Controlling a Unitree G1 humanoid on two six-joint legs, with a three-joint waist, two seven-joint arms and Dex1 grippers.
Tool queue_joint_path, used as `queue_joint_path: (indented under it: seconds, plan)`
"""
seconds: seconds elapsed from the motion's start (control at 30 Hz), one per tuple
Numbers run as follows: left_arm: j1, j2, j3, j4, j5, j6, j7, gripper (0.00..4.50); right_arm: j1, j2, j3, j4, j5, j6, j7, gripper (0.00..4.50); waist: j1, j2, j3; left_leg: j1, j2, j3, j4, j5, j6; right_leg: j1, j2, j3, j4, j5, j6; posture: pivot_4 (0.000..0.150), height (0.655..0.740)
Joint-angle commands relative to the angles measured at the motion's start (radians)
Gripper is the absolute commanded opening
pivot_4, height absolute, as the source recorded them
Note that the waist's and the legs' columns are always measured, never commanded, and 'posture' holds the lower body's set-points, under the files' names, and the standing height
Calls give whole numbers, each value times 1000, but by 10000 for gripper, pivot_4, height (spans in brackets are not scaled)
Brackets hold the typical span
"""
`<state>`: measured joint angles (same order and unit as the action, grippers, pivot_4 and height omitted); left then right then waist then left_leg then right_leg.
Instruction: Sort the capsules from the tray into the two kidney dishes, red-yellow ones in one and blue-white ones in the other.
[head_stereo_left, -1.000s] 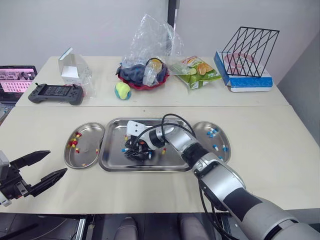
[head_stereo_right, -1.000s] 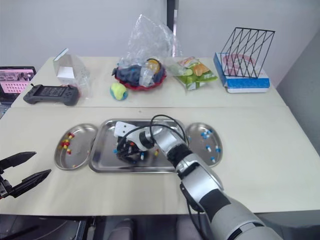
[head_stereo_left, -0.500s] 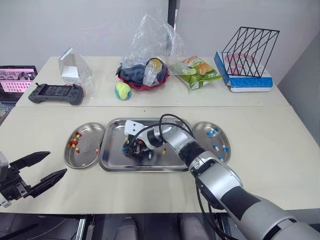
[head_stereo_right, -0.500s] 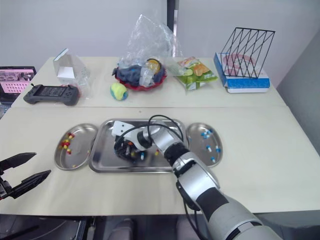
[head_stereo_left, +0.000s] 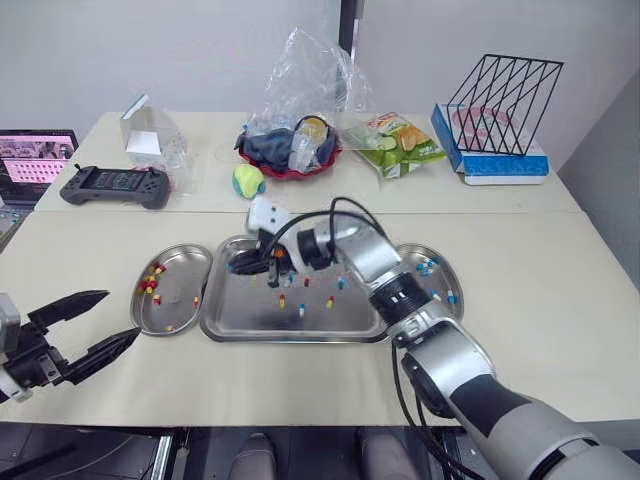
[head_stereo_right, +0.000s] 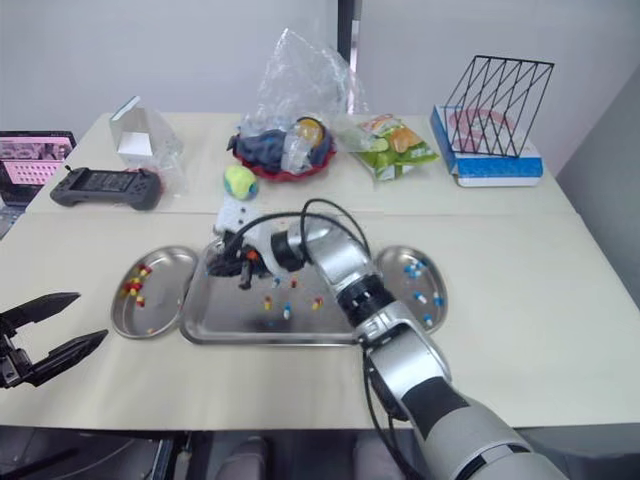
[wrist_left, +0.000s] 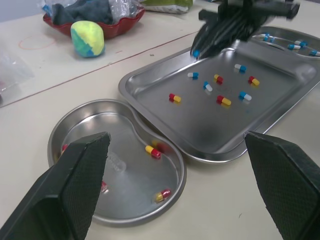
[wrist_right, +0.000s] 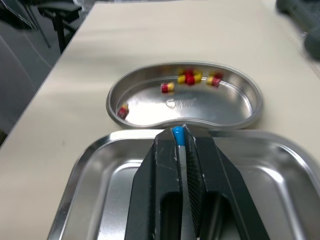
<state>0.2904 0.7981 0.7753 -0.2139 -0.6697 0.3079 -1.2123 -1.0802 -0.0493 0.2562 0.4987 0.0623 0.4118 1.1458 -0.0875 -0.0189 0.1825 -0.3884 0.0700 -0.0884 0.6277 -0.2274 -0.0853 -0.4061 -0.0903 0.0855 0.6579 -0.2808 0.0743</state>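
The left kidney dish (head_stereo_left: 186, 292) holds only red-yellow capsules (head_stereo_left: 150, 283), most of them at its far end, and the right kidney dish (head_stereo_left: 437, 282) holds blue-white capsules (head_stereo_left: 426, 266). Between the two, touching both, the tray (head_stereo_left: 240, 312) carries a loose mix of both kinds near its middle. The right hand (head_stereo_left: 248, 264) is over the tray's far left corner, its fingers pressed together on a single capsule (wrist_right: 177, 135). Only that capsule's blue end shows, and the rest is hidden between the fingers. The right arm covers part of the right dish. The left hand (head_stereo_left: 120, 315) is spread wide at the tabletop's (head_stereo_left: 560, 280) near edge, holding nothing.
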Motion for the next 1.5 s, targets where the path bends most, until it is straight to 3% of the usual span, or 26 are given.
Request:
queue_joint_path:
  seconds: [0.03,0.17,0.27,0.47,0.83,1.27,1.5]
  plan:
    - [-45,22,-25,18,-24,-4,-7,45000,10,-84,-71,-124,50,76,-20,310,6,0,0,0,0,0,0,0,0,0,0,0,0,0,0,1500,7380]
    - [-119,35,-86,45,-22,1,-12,45000,37,-192,-97,-197,60,124,-35,310,3,0,0,0,0,0,-1,0,0,0,0,0,0,0,0,1500,7380]
    - [-227,75,-180,87,-25,25,-51,45000,156,-426,-200,-291,66,170,-26,310,22,0,0,-1,0,-1,0,0,0,0,0,-1,0,0,0,1500,7380]
    - [-321,107,-240,194,2,10,-94,45000,382,-625,-270,-404,121,186,-10,310,16,0,0,-1,0,0,0,0,1,0,0,-1,-3,-1,0,1500,7380]
    - [-381,109,-305,265,21,-17,-134,45000,583,-695,-315,-481,180,190,-76,310,-4,1,1,-1,-1,1,1,0,1,0,0,1,-2,-1,0,1500,7380]
    - [-437,148,-311,363,44,-43,-183,45000,614,-753,-417,-451,271,170,-67,44886,14,1,1,-1,-1,1,1,0,1,0,0,1,-2,-1,0,1500,7380]
    - [-404,165,-209,477,70,-94,-124,45000,652,-795,-566,-296,318,35,-43,44886,19,1,1,-1,-1,1,1,0,1,1,-1,1,-3,-1,0,1500,7380]
